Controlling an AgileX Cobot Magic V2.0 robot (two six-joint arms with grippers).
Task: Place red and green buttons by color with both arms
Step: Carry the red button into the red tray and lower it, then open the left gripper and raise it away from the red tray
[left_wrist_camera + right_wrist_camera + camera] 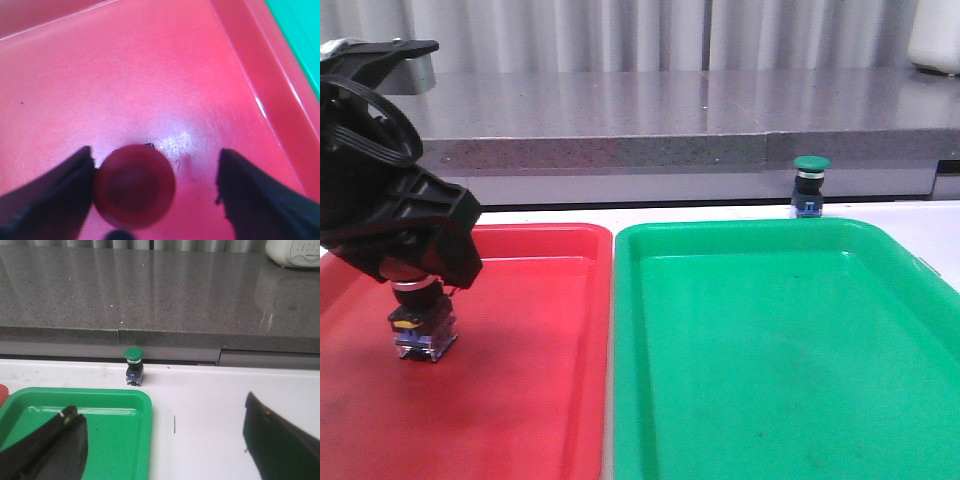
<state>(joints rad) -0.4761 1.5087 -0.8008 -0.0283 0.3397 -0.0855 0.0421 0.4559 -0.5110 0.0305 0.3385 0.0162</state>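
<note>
- Left gripper [155, 192]: hung low over the red button [420, 325] in the left half of the red tray [530, 400], jaws apart. One finger [55, 195] looked to be touching the cap, with a clear gap on the other side. Risked dragging or tipping the button on a lift, should that finger catch the cap's edge.
- Right gripper [165, 450]: jaws spread wide and holding nothing, seen only from its own wrist camera. Pointed toward the green button [810, 185] from well short of it. Could knock the button over with a low or off-line approach, given its narrow base and wide cap.
- Green tray [770, 390]: lay right of the red tray, the two rims side by side, with nothing in it. Raised far rim could snag a button carried in too low.
- Green button: stood upright on the white table [930, 225], just past the green tray's far rim and toward the right. Might slip from a grip taken on the rounded cap rather than the body.
- Red button: stood upright on the tray floor. Judged as good as placed, provided the retreat went straight up.
</note>
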